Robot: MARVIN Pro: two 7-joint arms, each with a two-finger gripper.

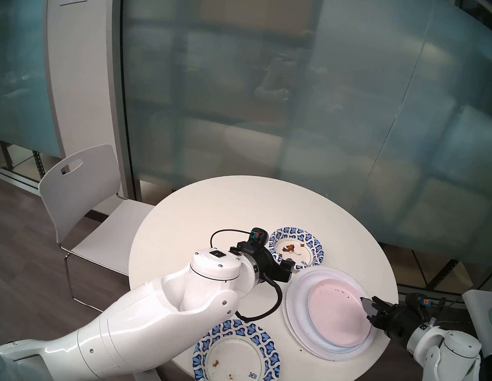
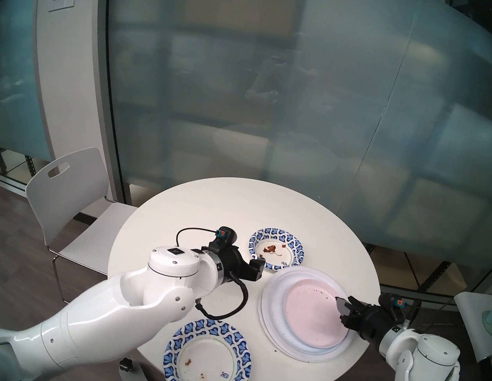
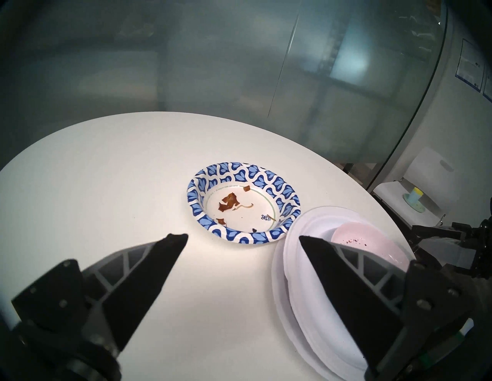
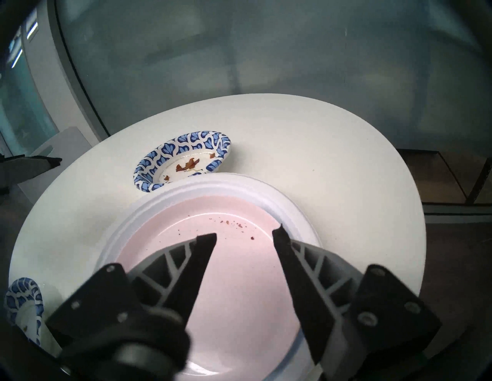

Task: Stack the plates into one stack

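Our right gripper [image 4: 245, 235] hung with fingers spread and empty over the right rim of the pale pink plate [image 1: 337, 312], which topped the stack [image 1: 299, 307] of wide white plates on the right side of the round white table [image 1: 202, 210]. Our left gripper [image 3: 242, 236] was likewise spread and empty, near the stack's far-left edge, facing the small patterned bowl [image 1: 295, 250] just beyond. We saw the larger patterned plate [image 1: 236, 363] lying apart at the table's near edge.

Office meeting nook: frosted glass wall [image 1: 284, 110], round white table [image 1: 202, 210], chair [image 1: 82, 190].
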